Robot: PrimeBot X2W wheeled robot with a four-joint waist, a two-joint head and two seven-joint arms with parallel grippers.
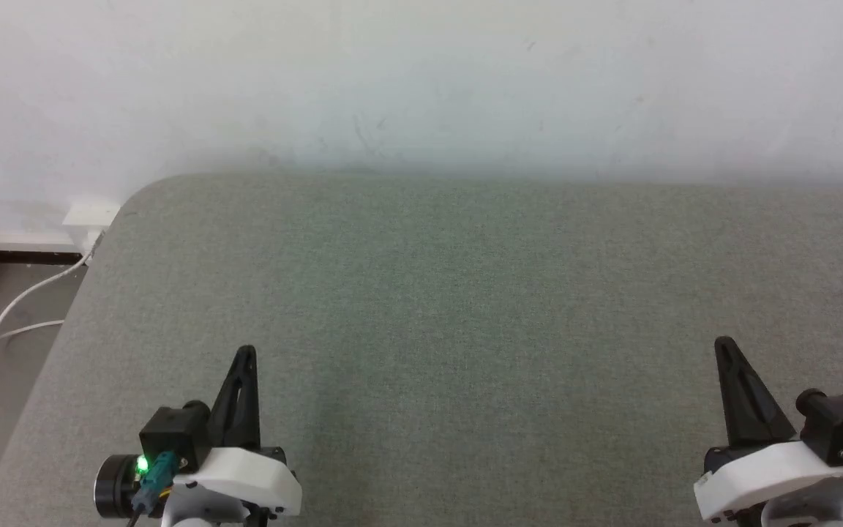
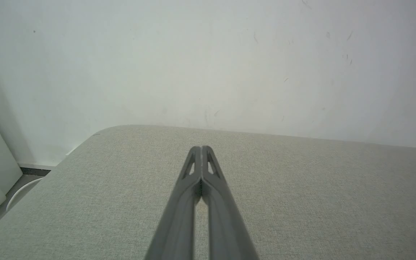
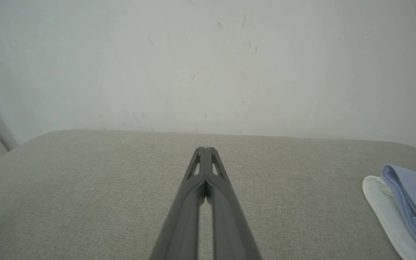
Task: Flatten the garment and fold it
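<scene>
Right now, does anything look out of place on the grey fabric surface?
The light blue soft garment with a white part lies in layers at the far right edge of the surface, not spread out between the grippers. The left gripper and right gripper are shut and hold nothing.

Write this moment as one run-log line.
left gripper: shut, empty | right gripper: shut, empty | garment: lying on grey fabric surface, far right, untouched

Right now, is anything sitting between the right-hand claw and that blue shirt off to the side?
Nothing visible does. The right gripper, fingers shut, points along the grey padded surface, and the garment lies off to its right near the surface's edge. Bare upholstery lies between them.
</scene>
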